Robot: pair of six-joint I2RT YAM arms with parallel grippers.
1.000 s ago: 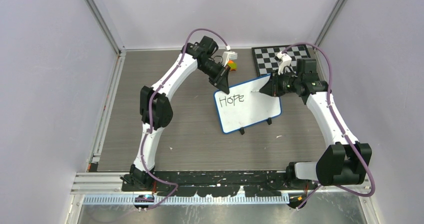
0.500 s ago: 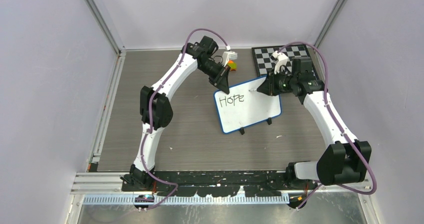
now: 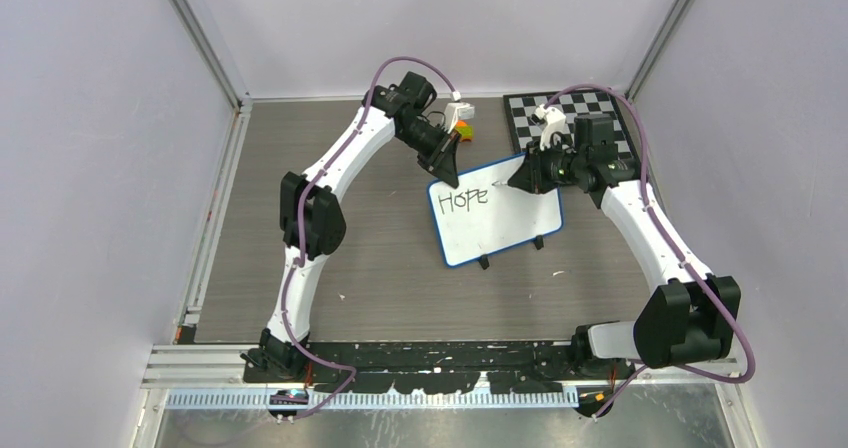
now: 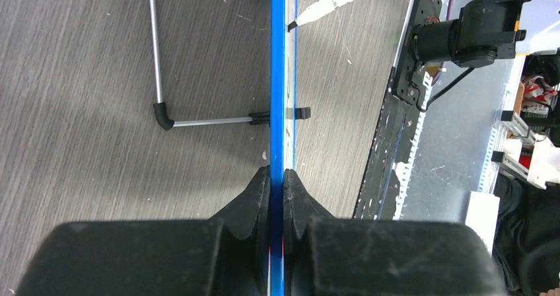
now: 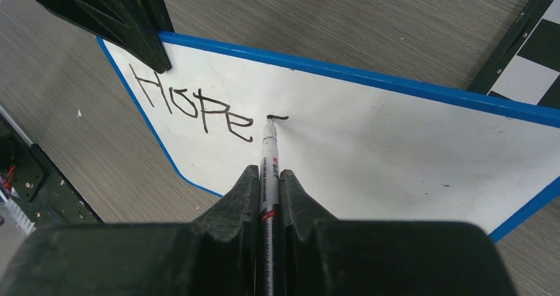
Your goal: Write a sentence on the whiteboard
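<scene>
The small rectangular whiteboard [image 5: 370, 150] has a smooth, faintly glossy white face and a blue plastic-looking rim; the slim white marker [image 5: 269, 170] has a glossy plastic barrel; the grey wood-grain worktop [image 3: 380, 258] is matt; the left gripper [image 4: 277, 176] has matt black plastic fingers [image 4: 251, 203]

Setting: robotics lab test cell | Enclosure: plain pale walls [image 3: 90, 168] framed by aluminium posts [image 3: 197, 36] | Bench: wood-grain tabletop [image 3: 400, 288], black mounting rail [image 3: 430, 353] carrying two robot arms [image 3: 340, 153] with purple cables [image 3: 412, 59]
</scene>
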